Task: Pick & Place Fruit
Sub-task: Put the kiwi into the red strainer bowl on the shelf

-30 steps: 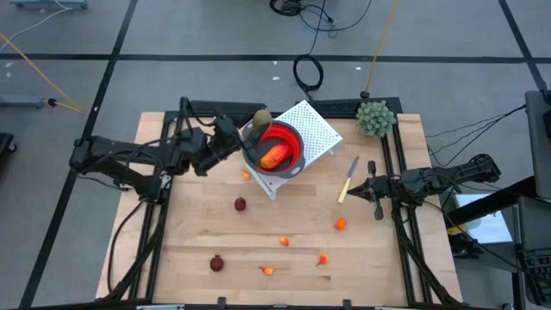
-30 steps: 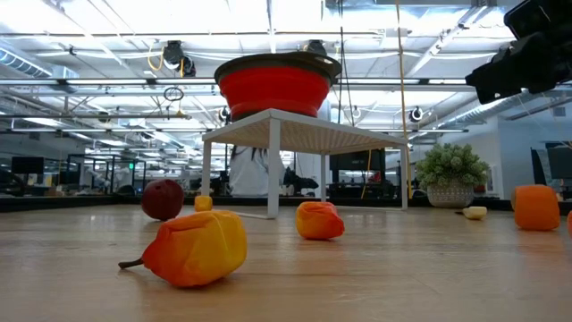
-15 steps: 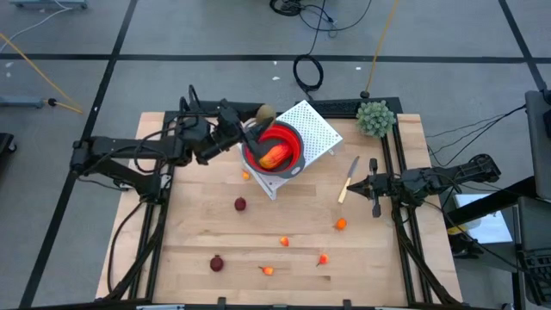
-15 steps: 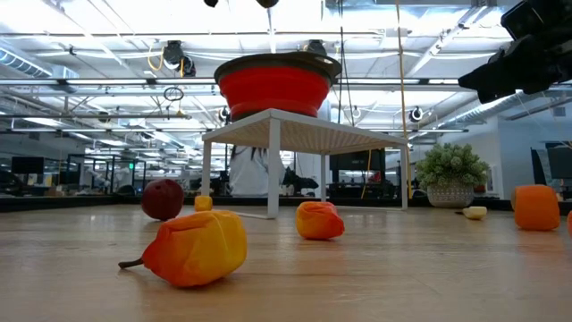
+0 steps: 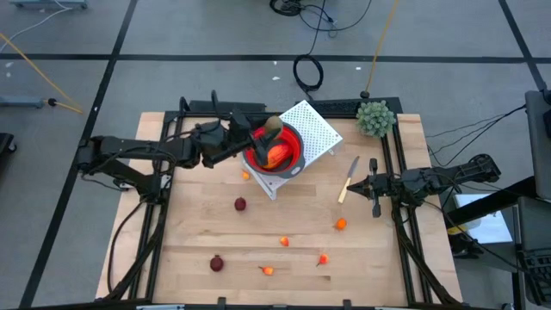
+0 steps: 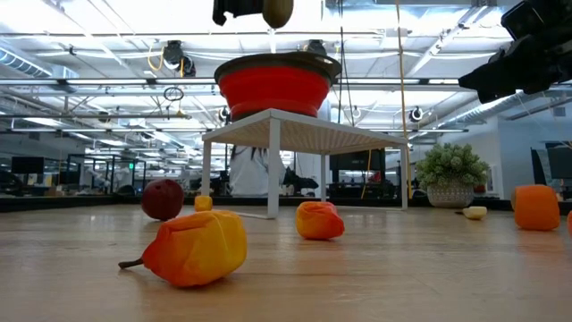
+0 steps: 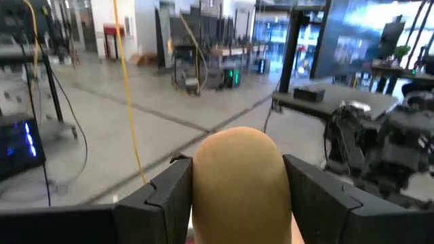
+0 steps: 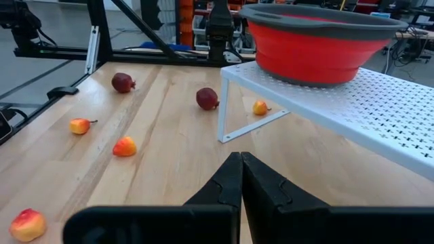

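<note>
A brown oval fruit [image 5: 273, 127] hangs over the far rim of the red bowl [image 5: 291, 148], and my left gripper [image 5: 267, 133] is shut on it. The bowl stands on a white perforated rack [image 5: 316, 129] and holds a red-and-yellow piece [image 5: 274, 156]. In the low view the oval [image 6: 277, 11] hangs above the bowl [image 6: 275, 88]. Dark red balls [image 5: 240, 204] [image 5: 216, 263] and several orange bits [image 5: 284, 242] lie on the wooden table. My right gripper [image 5: 373, 187] waits shut at the right, beside the knife. My left gripper pinches the brown oval between its two fingers [image 7: 166, 198], one on each of its opposite sides [image 7: 202, 190]. The fingers come level from the table's left. The oval is lifted clear, hanging above the bowl.
A pale-handled knife [image 5: 349, 179] lies right of the rack. A green bushy plant [image 5: 375, 118] stands at the far right corner. Orange bits [image 5: 341, 224] [image 5: 323, 258] [image 5: 268, 270] are scattered over the near half. Black frame rails run along the table's left and right sides.
My left gripper has carried the brown oval toward the table's right and down, from beyond the bowl's far-left rim to over the bowl. It rolled a little on the way and kept its hold. In the low view the oval has come down into sight.
</note>
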Available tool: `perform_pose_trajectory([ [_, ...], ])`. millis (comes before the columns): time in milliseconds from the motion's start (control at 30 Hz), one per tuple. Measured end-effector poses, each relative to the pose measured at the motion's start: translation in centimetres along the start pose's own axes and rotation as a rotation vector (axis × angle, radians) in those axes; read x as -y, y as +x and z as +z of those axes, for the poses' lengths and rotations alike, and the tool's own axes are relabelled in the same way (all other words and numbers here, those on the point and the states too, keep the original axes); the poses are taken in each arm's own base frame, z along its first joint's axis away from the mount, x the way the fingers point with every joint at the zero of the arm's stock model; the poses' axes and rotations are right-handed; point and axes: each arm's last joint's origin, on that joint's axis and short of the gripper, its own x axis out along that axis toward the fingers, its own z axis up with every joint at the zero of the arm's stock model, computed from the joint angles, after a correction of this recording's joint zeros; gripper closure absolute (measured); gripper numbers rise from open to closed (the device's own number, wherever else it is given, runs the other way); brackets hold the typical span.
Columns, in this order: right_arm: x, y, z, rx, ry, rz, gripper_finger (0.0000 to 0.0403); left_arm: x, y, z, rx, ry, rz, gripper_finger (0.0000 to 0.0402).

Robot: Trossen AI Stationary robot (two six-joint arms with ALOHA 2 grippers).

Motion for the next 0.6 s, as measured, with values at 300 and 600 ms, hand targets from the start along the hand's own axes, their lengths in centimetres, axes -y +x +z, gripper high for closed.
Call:
perform_pose_trajectory([
  [300,0.0,0.0,0.0,0.0,0.0,0.0,0.0403,0.4,-0.3,-1.3,-0.144,-0.039,0.003,0.0203],
  [600,0.0,0.0,0.0,-0.003,-0.001,0.002,0.0403,-0.7,0.3,1.5,-0.387,-0.012,0.063,0.0205],
])
